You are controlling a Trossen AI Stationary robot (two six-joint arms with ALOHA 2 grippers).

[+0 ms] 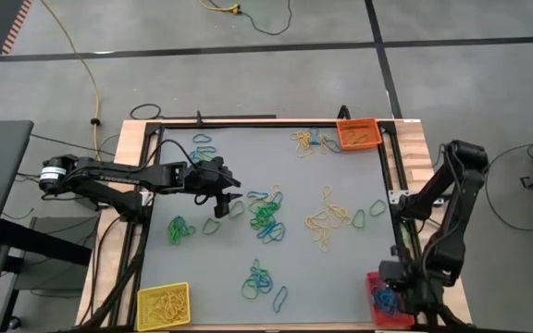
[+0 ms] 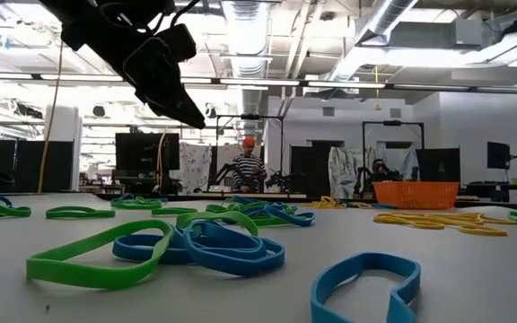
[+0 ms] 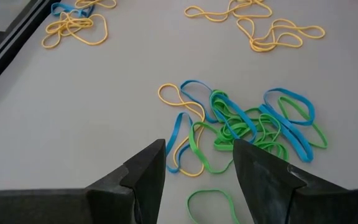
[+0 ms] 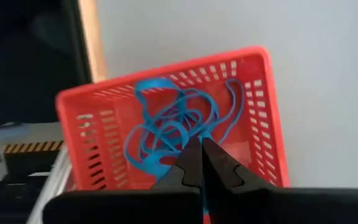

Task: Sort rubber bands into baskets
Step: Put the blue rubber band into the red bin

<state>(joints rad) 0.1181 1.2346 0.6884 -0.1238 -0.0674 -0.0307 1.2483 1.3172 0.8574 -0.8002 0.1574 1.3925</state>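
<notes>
— Right, where are your arms?

— Your left arm reaches in flat from the counter's (image 1: pixel 340 268) left edge, and the left gripper (image 1: pixel 222 205) hangs above the surface near the middle, jaws released with nothing between them. In its wrist view the fingers (image 3: pixel 143 180) point down toward a tangle of green and blue rubber bands (image 3: pixel 253 127) lying just ahead.

— And the right one?

— Folded back at the right edge, elbow up. The right gripper (image 4: pixel 199 163) sits over the red basket (image 4: pixel 263 118) at the near right corner, jaws clenched, tips close above the blue bands (image 4: pixel 166 134) piled inside.

— The other baskets?

— The yellow basket (image 1: pixel 163 305) sits at the near left corner, filled with yellow bands; the orange basket (image 1: pixel 359 133) is at the far right corner. Loose bands are scattered across the counter between them.

— Anything you can't make out?

— You can't tell whether the clenched jaws pinch a blue strand. The arm covers part of the red basket from above. From the low camera, the left arm is cut off at the top.
</notes>
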